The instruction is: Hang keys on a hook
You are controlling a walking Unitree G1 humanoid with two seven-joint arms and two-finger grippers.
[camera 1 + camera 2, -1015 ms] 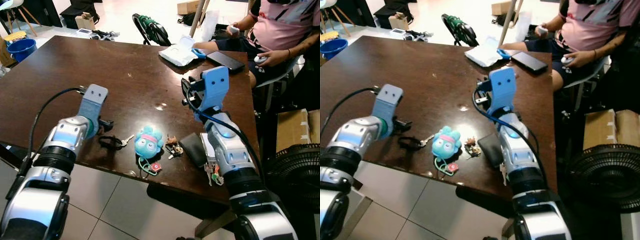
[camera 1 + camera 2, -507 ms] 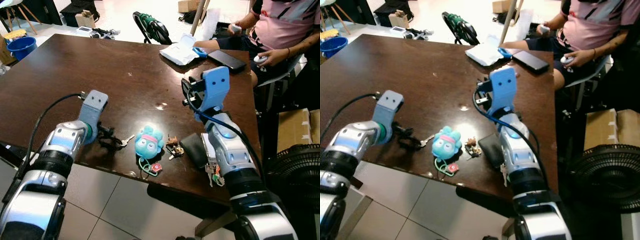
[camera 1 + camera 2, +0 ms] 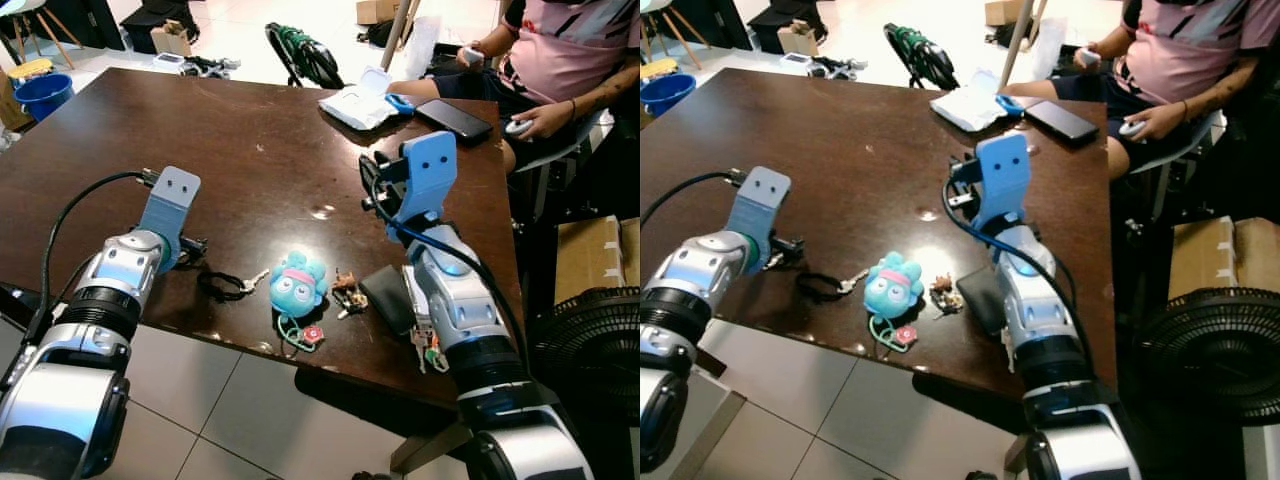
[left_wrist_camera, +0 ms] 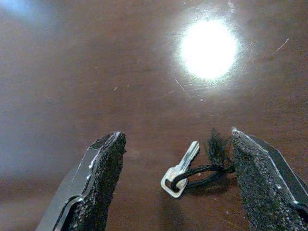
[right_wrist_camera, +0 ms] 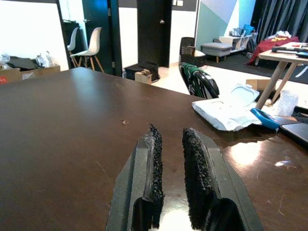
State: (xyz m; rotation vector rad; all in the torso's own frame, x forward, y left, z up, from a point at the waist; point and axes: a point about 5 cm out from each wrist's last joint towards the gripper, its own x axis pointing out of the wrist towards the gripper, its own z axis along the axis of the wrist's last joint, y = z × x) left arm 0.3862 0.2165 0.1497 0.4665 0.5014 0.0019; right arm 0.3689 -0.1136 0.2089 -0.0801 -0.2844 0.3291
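Note:
A silver key [image 4: 180,169] on a black cord loop [image 3: 224,285] lies flat on the dark brown table [image 3: 200,150], near the front edge. My left gripper [image 4: 177,139] hovers low near it, open, the key lying on the table to the right of its two fingers [image 4: 103,178]. From the head, the left gripper [image 3: 192,250] sits just left of the cord, not touching it. My right gripper [image 5: 173,144] rests above the table's right half [image 3: 372,190], fingers close together with nothing between them.
A blue plush keychain [image 3: 297,283], a small key bunch [image 3: 347,295], a black wallet [image 3: 385,298] and more keys [image 3: 428,345] lie right of the cord. A white pack [image 3: 358,108] and phone [image 3: 452,120] are at the back. A person [image 3: 560,70] sits at the far right.
Half a second ago my left gripper was near the black cord; it has drawn back to the left and the cord lies free. The right arm has stayed put.

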